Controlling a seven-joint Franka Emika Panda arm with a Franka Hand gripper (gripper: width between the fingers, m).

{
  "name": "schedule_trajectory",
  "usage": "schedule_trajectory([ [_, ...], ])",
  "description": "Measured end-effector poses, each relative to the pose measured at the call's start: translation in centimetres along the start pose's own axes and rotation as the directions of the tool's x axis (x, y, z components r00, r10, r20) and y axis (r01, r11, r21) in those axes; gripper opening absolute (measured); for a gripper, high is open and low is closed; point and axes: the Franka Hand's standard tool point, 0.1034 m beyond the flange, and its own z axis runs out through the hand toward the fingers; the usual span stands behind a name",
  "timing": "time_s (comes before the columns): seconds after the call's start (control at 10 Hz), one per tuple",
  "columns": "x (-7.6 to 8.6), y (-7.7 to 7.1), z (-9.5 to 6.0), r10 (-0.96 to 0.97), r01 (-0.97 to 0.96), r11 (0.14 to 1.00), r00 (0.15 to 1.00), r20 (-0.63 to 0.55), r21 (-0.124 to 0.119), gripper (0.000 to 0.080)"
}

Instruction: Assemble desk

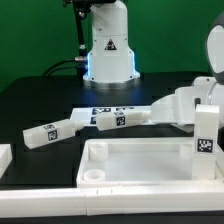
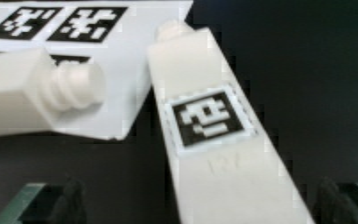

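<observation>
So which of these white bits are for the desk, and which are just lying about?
For the desk: flat top, leg beneath the pincer, another leg lying apart, upright leg.
Lying about: marker board, plain white bar.

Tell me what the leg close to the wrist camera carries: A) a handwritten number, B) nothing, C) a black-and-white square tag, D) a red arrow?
C: the leg has a black-and-white square tag on its upper face.
</observation>
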Motion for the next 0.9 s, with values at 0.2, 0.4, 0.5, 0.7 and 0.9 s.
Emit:
schedule_trajectory([
  [0.2,0.1,0.3,0.0,0.004,-0.004,1.0,1.0,0.001,0.005,0.0624],
  [0.4,0.0,0.5,0.0,0.006,-0.006,1.0,1.0,0.004,0.009,0.0289],
  [0.5,-0.1,0.5,-0.1,0.007,-0.007,1.0,1.0,0.005,0.01,0.0289],
  [0.7,-2.1,2.3,-3.0,0.029,-0.031,0.998,0.999,0.02,0.06,0.0289],
  [0.9,-4.1,6.3,-8.1,0.026,-0.016,0.991,0.997,-0.077,0.133,0.0289],
])
